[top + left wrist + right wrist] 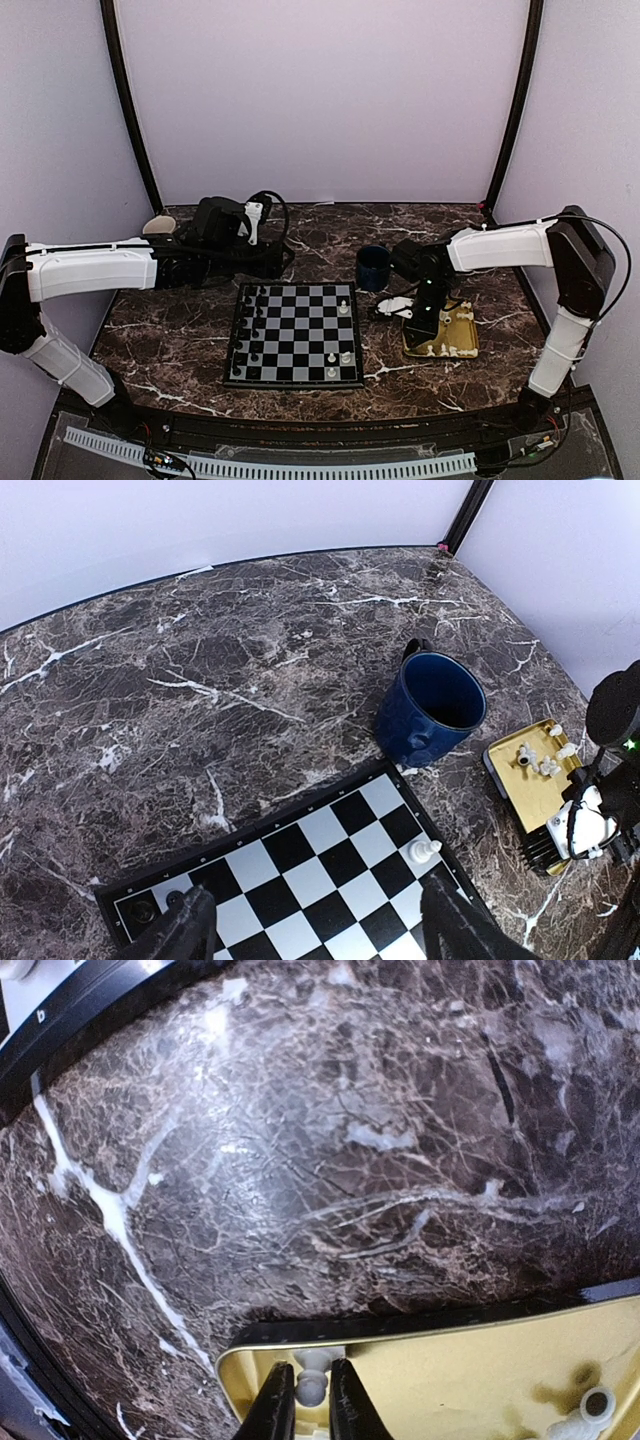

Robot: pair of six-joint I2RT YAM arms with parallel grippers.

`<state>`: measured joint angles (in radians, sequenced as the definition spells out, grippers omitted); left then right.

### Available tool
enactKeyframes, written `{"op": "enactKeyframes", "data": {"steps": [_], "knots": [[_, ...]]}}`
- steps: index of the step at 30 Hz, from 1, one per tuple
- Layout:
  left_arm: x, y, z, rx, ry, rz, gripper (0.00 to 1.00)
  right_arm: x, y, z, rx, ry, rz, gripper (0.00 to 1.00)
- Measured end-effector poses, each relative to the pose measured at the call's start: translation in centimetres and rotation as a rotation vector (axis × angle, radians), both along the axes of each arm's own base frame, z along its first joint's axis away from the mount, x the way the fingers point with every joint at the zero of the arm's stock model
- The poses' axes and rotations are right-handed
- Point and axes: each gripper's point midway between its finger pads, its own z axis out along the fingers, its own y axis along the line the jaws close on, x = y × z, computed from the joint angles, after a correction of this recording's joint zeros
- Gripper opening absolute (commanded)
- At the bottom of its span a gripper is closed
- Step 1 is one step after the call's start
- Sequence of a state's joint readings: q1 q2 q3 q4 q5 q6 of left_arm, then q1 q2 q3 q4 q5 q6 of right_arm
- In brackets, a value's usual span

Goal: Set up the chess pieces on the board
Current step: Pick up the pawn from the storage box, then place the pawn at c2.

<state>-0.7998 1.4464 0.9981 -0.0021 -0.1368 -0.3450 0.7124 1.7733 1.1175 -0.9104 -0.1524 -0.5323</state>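
1. One cream-white chess piece [312, 1388] stands just inside a rounded corner of the shiny gold tray [480, 1370]. The right fingers [272, 1412] have closed in from both sides and pinch it between their tips.
2. More cream-white chess pieces [445, 320] sit loose in the same tray. Some of them lie on their sides.
3. The chessboard [293, 300] lies flat on the desk [170, 340], near the tray on its left and not touching it.
4. A few white pieces are on the board's right side. One pawn [343, 308] stands near the far right corner, and the others [346, 357] stand close to the near right corner.
5. Tiny black pieces [250, 325] crowd the board's left side.
6. The left fingers [185, 930] are spread wide with nothing between them. They hang above the far edge of the board.
7. A dark blue mug [374, 268] stands upright on the desk just beyond the board's far right corner, close to the right arm.
8. The desk is dark brown marble with white veins.
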Motion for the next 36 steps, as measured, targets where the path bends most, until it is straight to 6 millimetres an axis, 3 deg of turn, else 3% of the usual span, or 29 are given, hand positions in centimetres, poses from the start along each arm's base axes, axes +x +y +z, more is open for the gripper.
{"op": "enactKeyframes", "data": {"steps": [13, 23, 26, 31, 36], "knots": [[-0.1, -0.1, 0.0, -0.012, 0.009, -0.003, 0.72, 0.1, -0.4, 0.5, -0.014, -0.018, -0.010, 0.09], [-0.1, -0.2, 0.0, -0.016, 0.013, -0.003, 0.72, 2.9, 1.6, 5.1, 0.057, -0.124, -0.011, 0.09], [-0.1, -0.1, -0.1, -0.014, 0.012, 0.002, 0.72, 3.7, 2.7, 6.5, 0.087, -0.143, -0.008, 0.10], [-0.3, 0.9, -0.6, 0.001, 0.011, 0.036, 0.72, 5.2, 6.3, 8.2, 0.144, -0.178, 0.031, 0.10], [-0.6, 2.6, 0.7, -0.009, -0.031, 0.088, 0.72, 4.8, 10.5, 8.2, 0.171, -0.177, 0.111, 0.10]]}}
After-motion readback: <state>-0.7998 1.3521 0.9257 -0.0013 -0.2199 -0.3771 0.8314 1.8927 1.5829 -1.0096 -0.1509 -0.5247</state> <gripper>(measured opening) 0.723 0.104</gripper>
